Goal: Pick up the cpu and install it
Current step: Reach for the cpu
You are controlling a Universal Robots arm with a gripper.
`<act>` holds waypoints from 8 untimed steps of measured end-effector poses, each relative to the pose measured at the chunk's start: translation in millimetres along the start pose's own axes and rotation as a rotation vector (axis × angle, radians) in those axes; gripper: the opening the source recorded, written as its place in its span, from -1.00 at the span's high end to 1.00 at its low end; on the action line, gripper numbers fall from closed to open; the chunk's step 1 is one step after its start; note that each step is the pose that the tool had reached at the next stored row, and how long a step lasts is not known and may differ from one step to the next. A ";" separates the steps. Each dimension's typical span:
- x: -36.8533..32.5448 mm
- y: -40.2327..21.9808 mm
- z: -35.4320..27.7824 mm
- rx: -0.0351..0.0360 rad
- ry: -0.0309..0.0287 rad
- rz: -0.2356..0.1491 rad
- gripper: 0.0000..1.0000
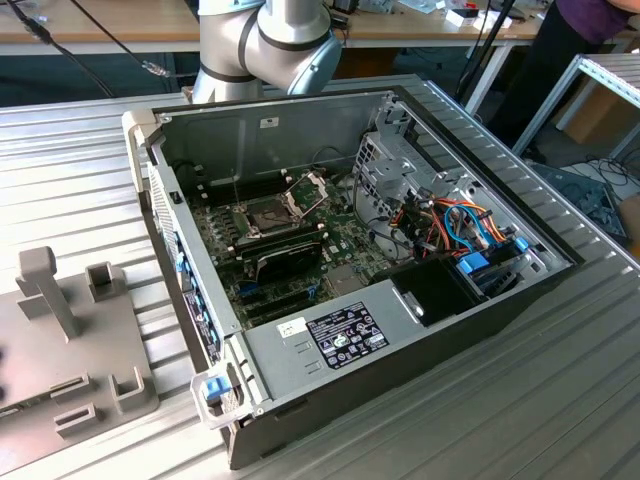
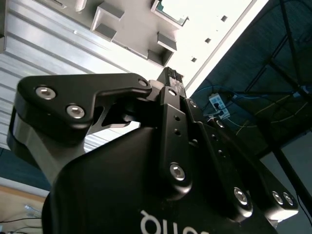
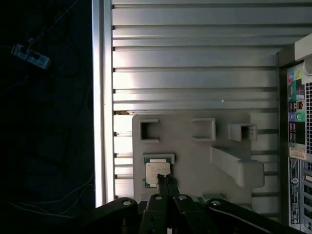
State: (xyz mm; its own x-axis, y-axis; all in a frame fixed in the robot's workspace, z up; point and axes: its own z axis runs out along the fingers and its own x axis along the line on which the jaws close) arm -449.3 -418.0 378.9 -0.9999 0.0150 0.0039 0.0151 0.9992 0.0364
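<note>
end effector [image 3: 165, 178] closed over cpu [image 3: 156, 170] in holder [image 3: 195, 165]

Ribbed, silvery metal table [image 1: 540, 410], grooved in long parallel strips. Carries an open computer case [image 1: 420, 390] lying on its side toward the exterior view's right. Carries too a flat grey holder plate [image 1: 100, 340] with raised blocks and pockets, at the exterior view's left. Set just beside each other, not touching, with a narrow strip of bare ribs between. Same gap in the first wrist view.
</note>
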 end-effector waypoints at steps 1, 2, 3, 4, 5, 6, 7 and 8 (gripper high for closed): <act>0.0 0.0 0.0 0.0000 0.0001 0.000 0.79; 0.0 0.0 0.0 0.0000 0.0001 0.000 0.79; -0.1 0.0 0.0 0.0000 0.0001 0.000 0.79; -0.1 0.0 0.0 0.0000 0.0001 0.000 0.79; -0.2 0.0 1.0 -0.0001 0.0000 0.000 0.79; -0.1 -0.1 3.5 0.0000 0.0001 0.000 0.79; -0.1 -0.2 5.4 0.0002 0.0001 0.000 0.79; -0.1 -0.2 7.2 0.0002 0.0000 0.000 0.79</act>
State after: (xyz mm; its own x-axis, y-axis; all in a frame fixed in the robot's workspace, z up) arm -449.2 -417.9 371.7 -0.9999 0.0150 0.0039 0.0151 0.9992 0.0361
